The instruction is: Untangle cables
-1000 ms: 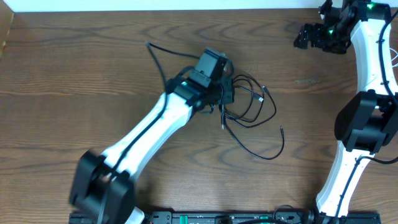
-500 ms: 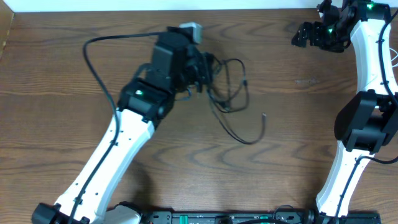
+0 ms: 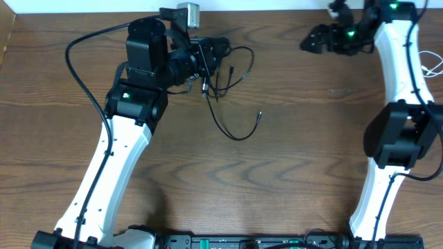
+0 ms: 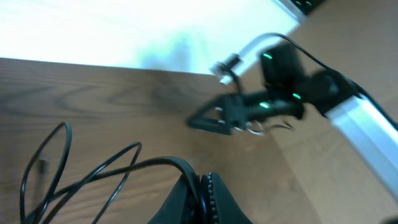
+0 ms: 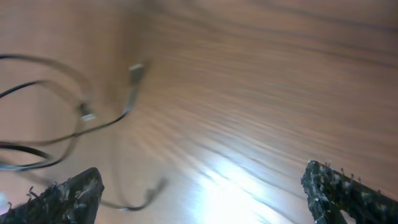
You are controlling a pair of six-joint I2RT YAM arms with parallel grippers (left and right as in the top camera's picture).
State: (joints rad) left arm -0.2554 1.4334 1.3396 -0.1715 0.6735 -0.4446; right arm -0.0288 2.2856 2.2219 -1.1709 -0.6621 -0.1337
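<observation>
Left pincer (image 4: 200,185) dragged black cable (image 4: 152,163) toward far table (image 3: 311,173) edge (white strip (image 3: 277,5) beyond), pinching it; right pincer (image 5: 202,175) spread.

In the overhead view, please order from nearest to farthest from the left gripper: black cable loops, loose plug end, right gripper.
1. black cable loops: held by the left gripper.
2. loose plug end: lower right.
3. right gripper: far right, top.

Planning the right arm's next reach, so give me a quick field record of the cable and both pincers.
left pincer: shut on the black cable, near the table's far edge
right pincer: open, empty, far right, apart from the black cable
black cable: loose loops trailing from the left pincer
plug end: hanging free in the air
</observation>
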